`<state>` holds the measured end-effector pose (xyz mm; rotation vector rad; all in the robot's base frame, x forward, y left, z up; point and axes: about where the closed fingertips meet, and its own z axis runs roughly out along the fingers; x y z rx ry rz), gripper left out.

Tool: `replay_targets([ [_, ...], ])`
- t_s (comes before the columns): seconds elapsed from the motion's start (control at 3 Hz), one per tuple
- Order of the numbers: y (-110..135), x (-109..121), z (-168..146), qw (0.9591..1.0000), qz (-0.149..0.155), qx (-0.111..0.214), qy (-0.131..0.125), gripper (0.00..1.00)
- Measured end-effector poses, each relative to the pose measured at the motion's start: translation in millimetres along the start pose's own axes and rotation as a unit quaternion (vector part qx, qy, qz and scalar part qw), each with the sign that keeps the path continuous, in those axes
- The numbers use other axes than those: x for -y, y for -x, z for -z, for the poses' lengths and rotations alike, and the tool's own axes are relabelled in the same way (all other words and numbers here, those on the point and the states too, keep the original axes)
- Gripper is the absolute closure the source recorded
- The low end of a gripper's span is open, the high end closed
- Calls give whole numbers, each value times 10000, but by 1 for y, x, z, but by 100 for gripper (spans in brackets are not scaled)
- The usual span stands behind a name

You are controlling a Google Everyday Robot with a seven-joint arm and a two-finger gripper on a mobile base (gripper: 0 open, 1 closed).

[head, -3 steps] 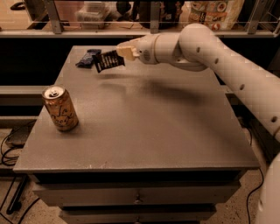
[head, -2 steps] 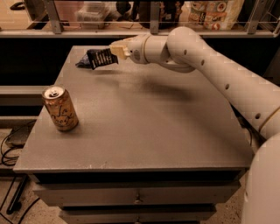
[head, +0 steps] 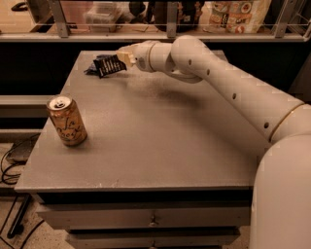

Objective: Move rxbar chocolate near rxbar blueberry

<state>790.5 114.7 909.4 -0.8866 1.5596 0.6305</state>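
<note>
The rxbar chocolate [head: 109,65], a black wrapper with white lettering stripes, is being let go by my gripper [head: 122,57] at the far left of the grey table [head: 155,131]. It is just above the tabletop. The rxbar blueberry [head: 91,69], a dark navy wrapper, lies on the table just left of and partly behind the chocolate bar; only its left end shows. My white arm [head: 218,82] reaches in from the right across the table's back.
A tan soda can [head: 66,121] stands upright near the table's left front edge. Drawers [head: 153,221] sit below the tabletop. A shelf with bags and containers [head: 238,14] runs behind the table. Cables [head: 9,170] lie on the floor at left.
My gripper has carried the chocolate bar leftward and toward the back, so the bar now overlaps the blueberry bar. The can has not moved.
</note>
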Motion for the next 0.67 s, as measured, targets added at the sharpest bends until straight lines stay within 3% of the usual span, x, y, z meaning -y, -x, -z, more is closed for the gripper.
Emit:
replay_targets([
  [0.33, -4, 6, 1, 9999, -41, -27, -97, 13],
  [0.67, -4, 4, -1, 10000, -44, -28, -81, 0],
])
